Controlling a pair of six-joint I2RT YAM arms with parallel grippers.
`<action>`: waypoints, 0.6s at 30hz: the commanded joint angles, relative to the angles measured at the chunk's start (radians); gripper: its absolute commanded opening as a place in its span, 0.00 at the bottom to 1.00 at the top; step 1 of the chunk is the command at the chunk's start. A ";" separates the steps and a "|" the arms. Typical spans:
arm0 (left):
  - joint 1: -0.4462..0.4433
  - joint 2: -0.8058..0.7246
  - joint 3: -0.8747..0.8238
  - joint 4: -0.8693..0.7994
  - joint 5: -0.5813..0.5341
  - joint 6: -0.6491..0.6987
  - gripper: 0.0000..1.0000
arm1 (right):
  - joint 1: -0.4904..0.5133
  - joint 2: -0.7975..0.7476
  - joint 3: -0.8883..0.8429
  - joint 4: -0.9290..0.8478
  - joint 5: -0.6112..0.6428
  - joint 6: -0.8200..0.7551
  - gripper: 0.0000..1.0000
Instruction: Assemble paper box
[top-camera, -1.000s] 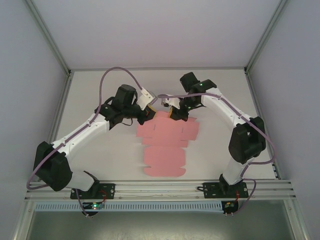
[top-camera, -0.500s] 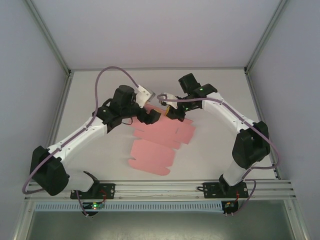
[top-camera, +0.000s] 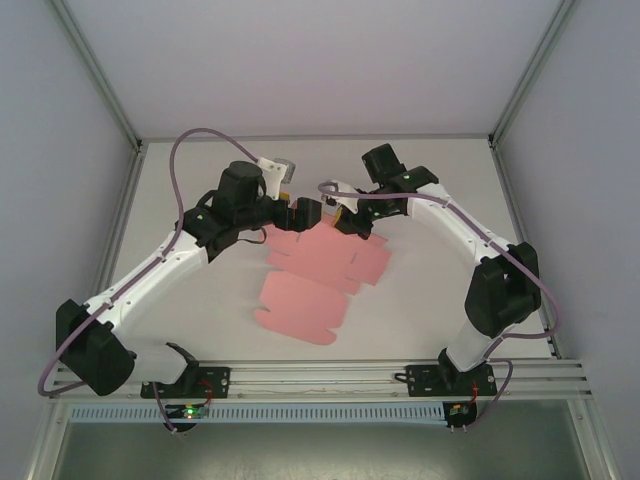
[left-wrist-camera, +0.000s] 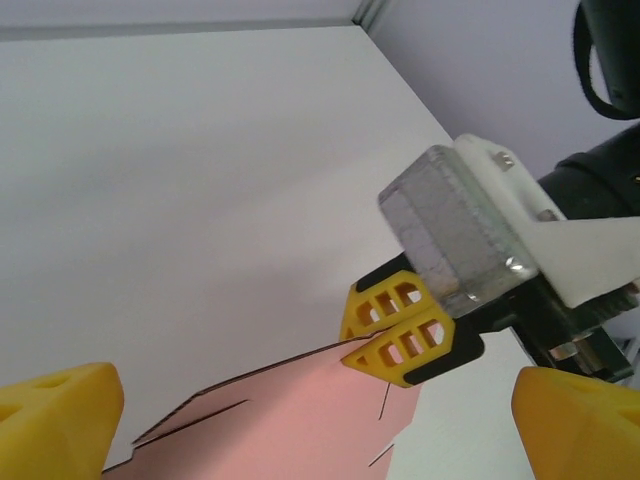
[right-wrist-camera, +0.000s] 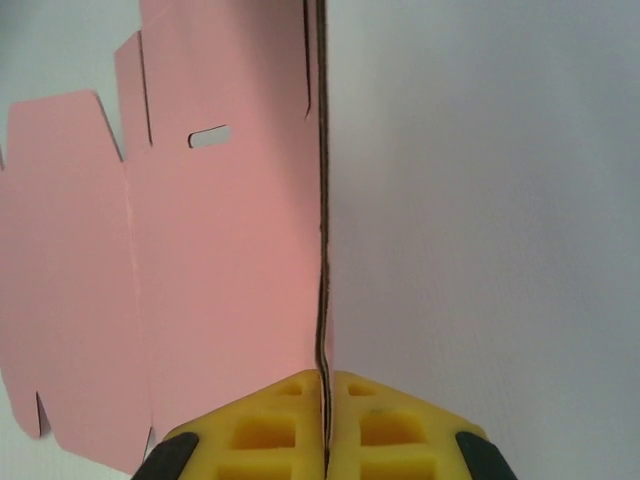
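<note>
The paper box (top-camera: 312, 282) is a flat pink die-cut sheet with flaps and slots, lying on the white table and tilted up at its far edge. My right gripper (top-camera: 346, 222) is shut on that far edge; the right wrist view shows the card's edge (right-wrist-camera: 322, 200) pinched between the yellow fingertips (right-wrist-camera: 385, 430). My left gripper (top-camera: 305, 213) stands open just left of it, its wide-spread yellow fingertips (left-wrist-camera: 55, 420) on either side of the sheet (left-wrist-camera: 290, 420) without touching it. The right gripper (left-wrist-camera: 400, 335) sits on the right side in the left wrist view, holding the card.
The white table (top-camera: 420, 300) is bounded by grey enclosure walls and an aluminium rail (top-camera: 320, 378) at the near edge where both arm bases are bolted. Purple cables (top-camera: 190, 150) loop above the arms.
My left gripper has opened and let go of the sheet, pulling back slightly to the left. The sheet, held by the right gripper, has swung so its near end points left.
</note>
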 joint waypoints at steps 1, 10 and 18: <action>0.015 -0.040 -0.020 -0.033 -0.067 -0.074 1.00 | -0.012 -0.014 -0.007 0.005 -0.032 0.005 0.00; 0.047 0.070 0.018 0.004 0.064 -0.040 0.84 | -0.013 -0.028 -0.012 -0.020 -0.112 -0.046 0.00; 0.053 0.128 0.026 0.055 0.186 0.021 0.77 | -0.012 -0.022 -0.006 -0.046 -0.152 -0.077 0.00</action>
